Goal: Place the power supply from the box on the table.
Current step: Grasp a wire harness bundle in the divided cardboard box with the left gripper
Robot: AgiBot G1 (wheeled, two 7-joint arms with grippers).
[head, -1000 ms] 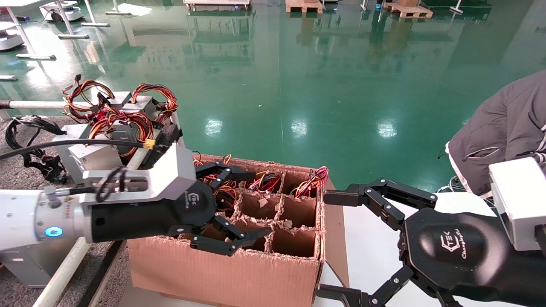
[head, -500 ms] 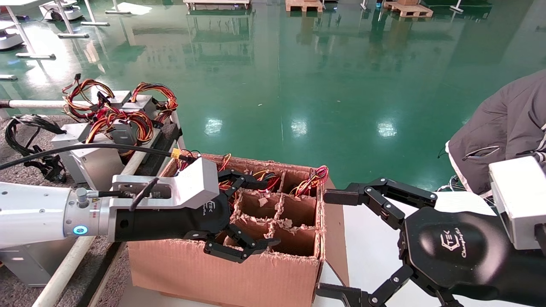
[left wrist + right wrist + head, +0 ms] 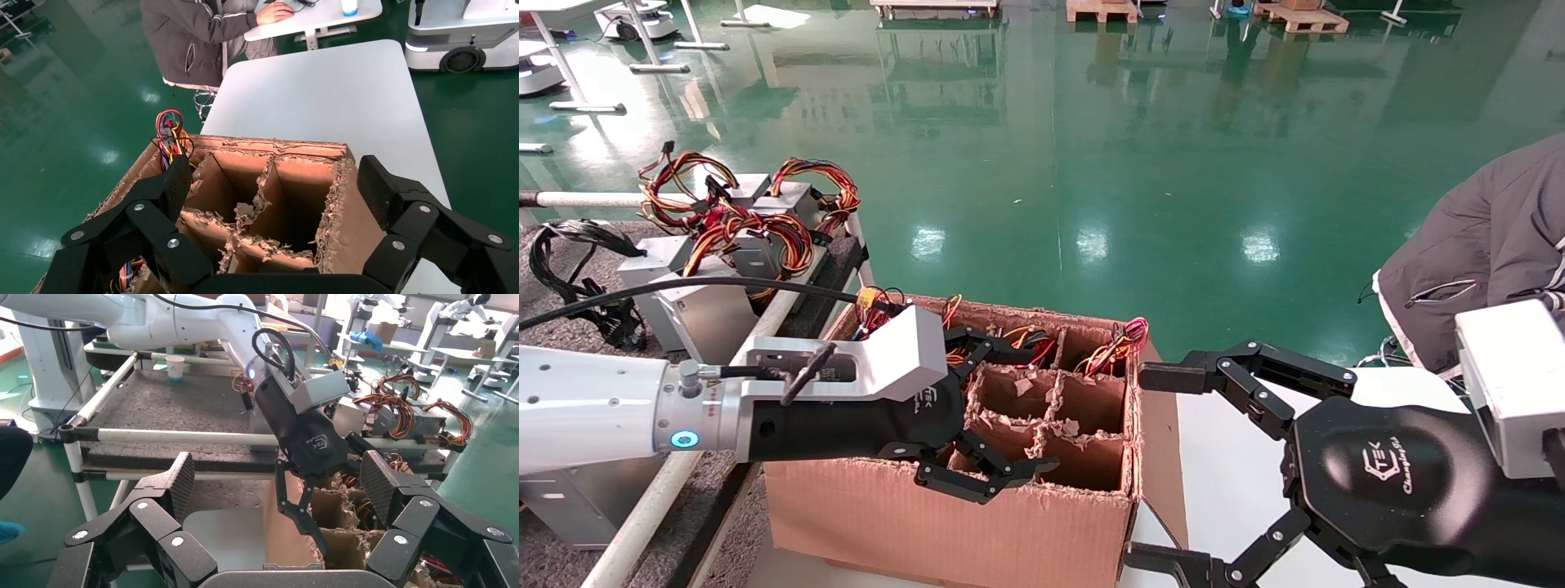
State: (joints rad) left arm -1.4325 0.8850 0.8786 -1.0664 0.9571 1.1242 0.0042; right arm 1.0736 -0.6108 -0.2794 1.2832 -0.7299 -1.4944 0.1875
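Note:
The box (image 3: 977, 523) is a brown carton with torn dividers (image 3: 245, 214). In its far cells only bundles of red, yellow and black wires (image 3: 1027, 347) (image 3: 168, 131) show; the power supply bodies under them are hidden. My left gripper (image 3: 1017, 412) (image 3: 275, 190) hangs open over the box's near-left cells, which look empty below it, and holds nothing. My right gripper (image 3: 1156, 469) (image 3: 278, 484) stands open beside the box's right wall. The table (image 3: 552, 343) (image 3: 165, 404) is the dark felt surface with a white pipe rail (image 3: 641, 523) on the left.
Several silver power supplies (image 3: 691, 302) with coloured wires (image 3: 756, 233) stand on the felt table, one with black cables (image 3: 568, 245). The box sits on a white tabletop (image 3: 1222, 482) (image 3: 318, 92). A seated person (image 3: 1475, 245) is at the right.
My left gripper has moved to the right from the felt table's side and now hangs further over the box, still open. The right arm has not moved.

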